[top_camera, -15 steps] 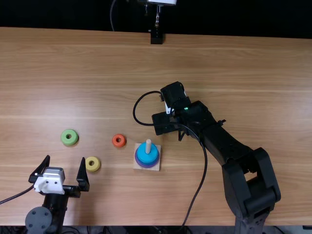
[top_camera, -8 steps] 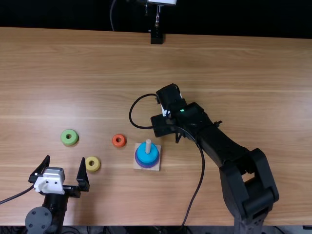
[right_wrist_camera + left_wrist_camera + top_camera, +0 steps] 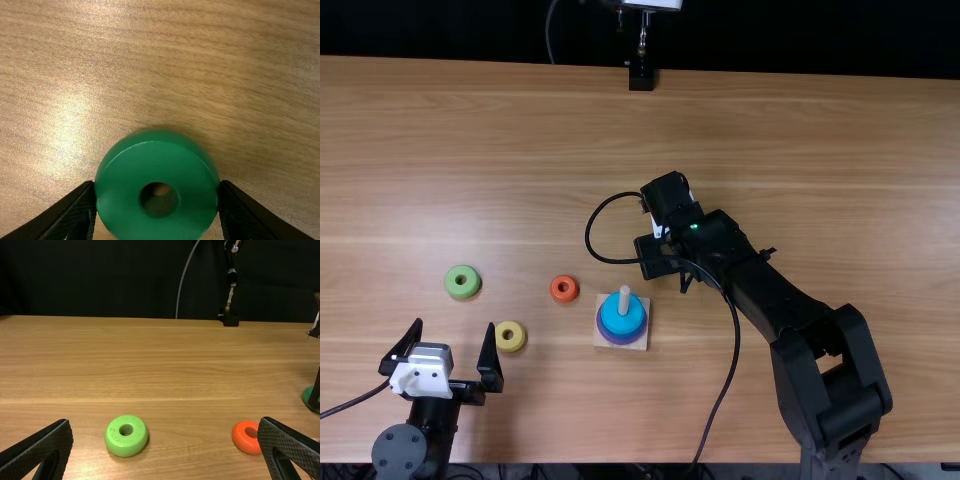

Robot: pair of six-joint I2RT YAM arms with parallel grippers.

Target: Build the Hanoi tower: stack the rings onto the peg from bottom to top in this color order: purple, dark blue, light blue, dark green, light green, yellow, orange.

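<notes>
In the top view, my right gripper (image 3: 657, 257) is low over the table behind the peg base, its fingertips hidden. The right wrist view has the dark green ring (image 3: 125, 200) pressed on both sides by my right gripper (image 3: 157, 200). Purple and dark blue show below the light blue ring (image 3: 617, 322) on the peg (image 3: 624, 297). My left gripper (image 3: 445, 345) stands open at the near left; in its wrist view the gripper (image 3: 166, 445) has widely parted fingers. Loose on the table lie the light green ring (image 3: 462, 292), yellow ring (image 3: 519, 337) and orange ring (image 3: 563, 298).
The square wooden base (image 3: 640, 341) sits just in front of the right gripper. A black cable (image 3: 730, 380) loops from the right arm over the table. A black stand (image 3: 641, 78) is at the table's far edge.
My right arm has shifted slightly left and toward the near edge, then held still while the visible part of its gripper edged inward. The left arm and loose rings have not moved.
</notes>
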